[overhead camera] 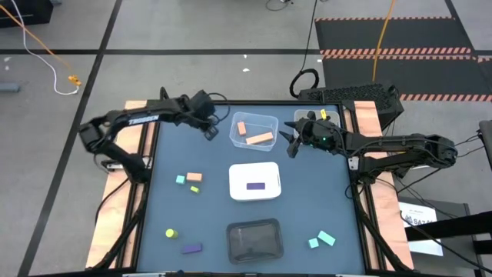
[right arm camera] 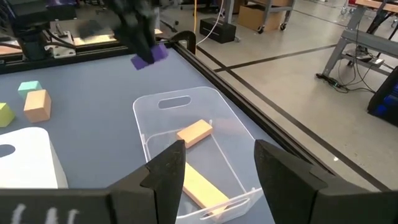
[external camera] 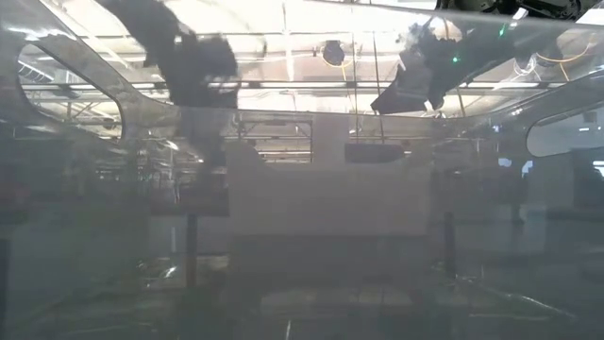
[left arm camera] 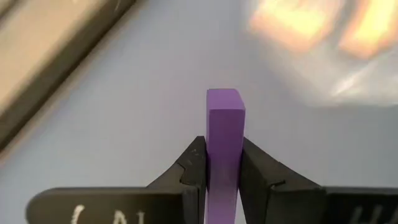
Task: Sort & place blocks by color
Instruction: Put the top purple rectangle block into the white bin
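Observation:
My left gripper [overhead camera: 209, 135] hangs over the dark mat just left of the clear tray [overhead camera: 266, 120], shut on a purple block [left arm camera: 225, 118]. The right wrist view shows that block [right arm camera: 151, 56] clear of the mat. My right gripper [overhead camera: 290, 145] is open at the clear tray's right side and touches nothing. Two salmon-orange blocks [overhead camera: 260, 138] lie in the clear tray. One purple bar [overhead camera: 254, 185] lies on the white tray [overhead camera: 238, 191]. A yellow-green piece [overhead camera: 324, 114] sits in the grey-beige tray [overhead camera: 307, 115]. My left gripper pinches the purple block between its two fingers [left arm camera: 194, 163], on the block's two long side faces [left arm camera: 224, 155]. One end of the block [left arm camera: 224, 99] sticks out past the fingertips. The block is lifted clear of the mat.
Loose on the mat are a teal cube [overhead camera: 181, 179], an orange block [overhead camera: 194, 176], a yellow-green piece [overhead camera: 195, 188], a yellow-green cylinder [overhead camera: 171, 232], a purple bar [overhead camera: 192, 248] and two teal pieces [overhead camera: 327, 238]. A black tray [overhead camera: 254, 239] sits near the front edge.

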